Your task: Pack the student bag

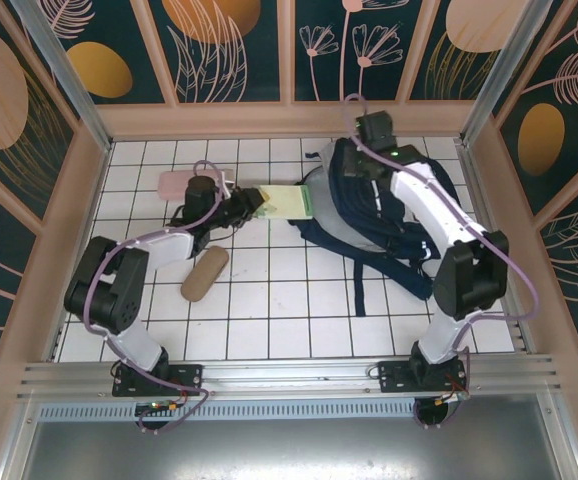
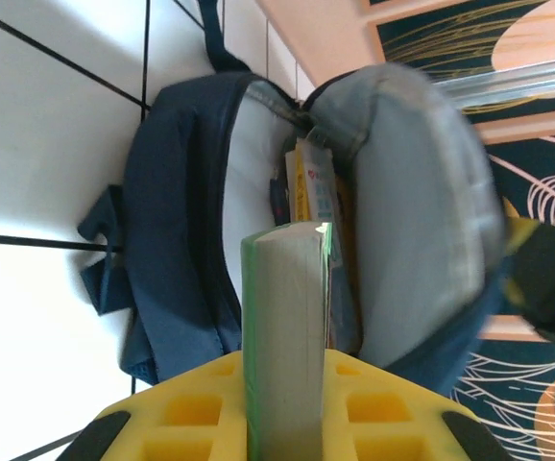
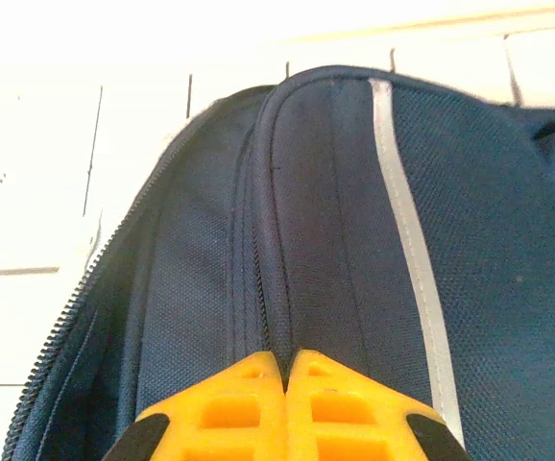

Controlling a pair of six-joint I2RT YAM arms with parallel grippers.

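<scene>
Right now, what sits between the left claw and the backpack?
A green-covered book, clamped in the left gripper, its free end pointing at the student bag's open mouth. The left wrist view shows it best; the top view shows it too.

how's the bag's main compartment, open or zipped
Open: in the left wrist view the student bag gapes, showing pale lining and yellow printed items inside.

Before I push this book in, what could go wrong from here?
1. The green book in the left gripper faces a narrow mouth of the student bag, where a yellow item already stands; its edge may snag.
2. The right gripper pinches only a fabric fold, which may slip and let the flap drop.
</scene>
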